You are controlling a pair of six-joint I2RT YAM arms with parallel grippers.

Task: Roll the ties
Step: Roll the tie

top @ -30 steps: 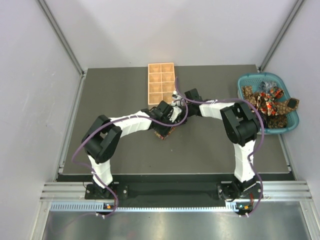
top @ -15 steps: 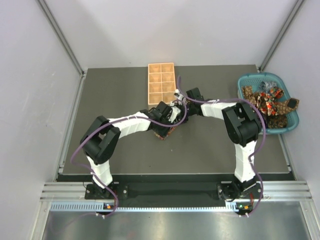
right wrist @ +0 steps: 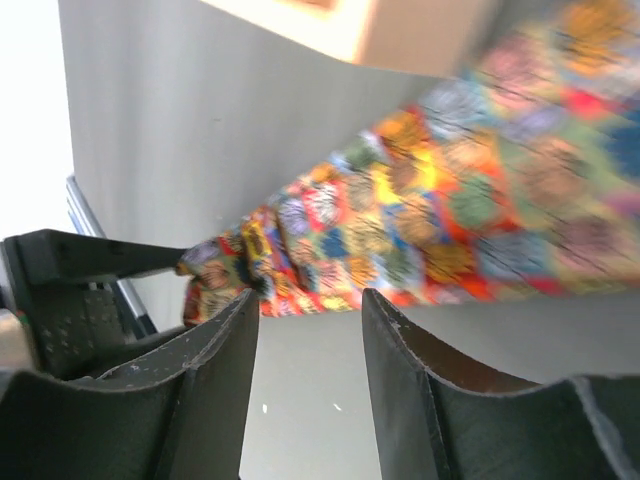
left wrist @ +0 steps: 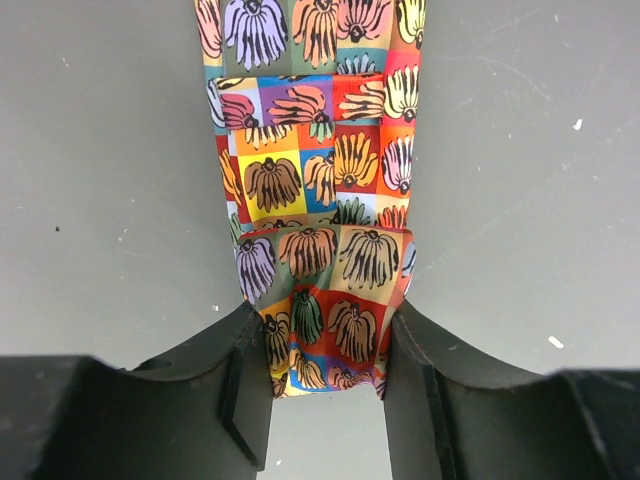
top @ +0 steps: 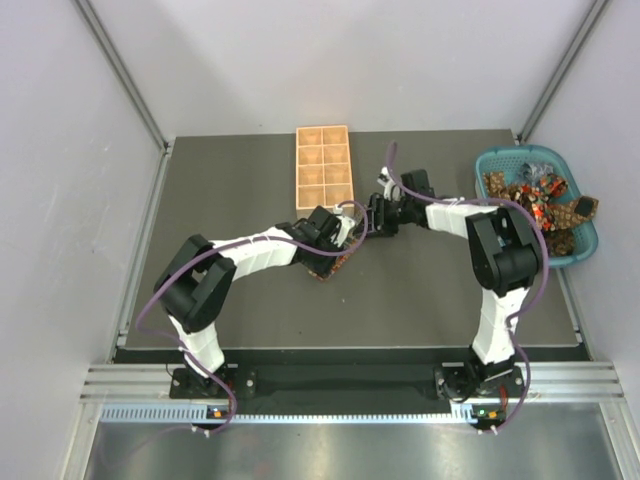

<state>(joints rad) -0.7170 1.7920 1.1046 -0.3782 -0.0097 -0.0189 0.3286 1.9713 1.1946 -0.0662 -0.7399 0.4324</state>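
Note:
One tie, printed with bright squares of tassel shapes, lies lengthwise on the dark table. Its near end is folded over, and my left gripper is shut on that fold, a finger pressing each side. From above only a small piece of the tie shows beside the left gripper. My right gripper is open with bare table between its fingers, a little short of the tie. In the top view the right gripper sits just right of the left one. More ties are heaped in the basket.
The tan wooden compartment tray stands at the table's back, just behind both grippers. The teal basket sits at the right edge. White walls enclose the table on three sides.
The right arm has drawn back to the right, away from the left gripper and the tie. The left arm keeps its hold and has barely moved.

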